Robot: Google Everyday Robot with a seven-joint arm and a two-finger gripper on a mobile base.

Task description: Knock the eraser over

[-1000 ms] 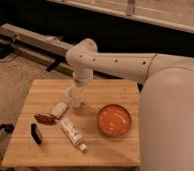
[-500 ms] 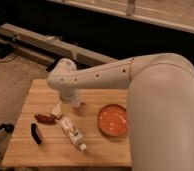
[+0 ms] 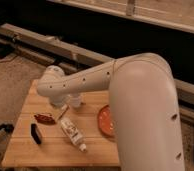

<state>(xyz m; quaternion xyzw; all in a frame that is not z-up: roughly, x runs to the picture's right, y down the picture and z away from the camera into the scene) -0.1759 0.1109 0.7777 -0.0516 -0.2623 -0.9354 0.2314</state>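
Observation:
The eraser (image 3: 36,133) is a small dark block near the front left of the wooden table (image 3: 50,152); only its black side shows. My gripper (image 3: 57,103) hangs below the white wrist at the table's back left. It is above and to the right of the eraser, clearly apart from it, with the crinkled red-brown wrapper (image 3: 44,118) between them. The arm hides much of the gripper.
A small white packet (image 3: 64,110) lies just right of the gripper, beside a clear cup (image 3: 75,101). A white tube (image 3: 73,134) lies at mid-table. An orange bowl (image 3: 105,120) sits at the right, partly hidden by my arm. Rails run behind the table.
My arm has swung left across the table. The gripper moved from the table's back middle to its back left, closer to the wrapper and eraser. The objects have not moved.

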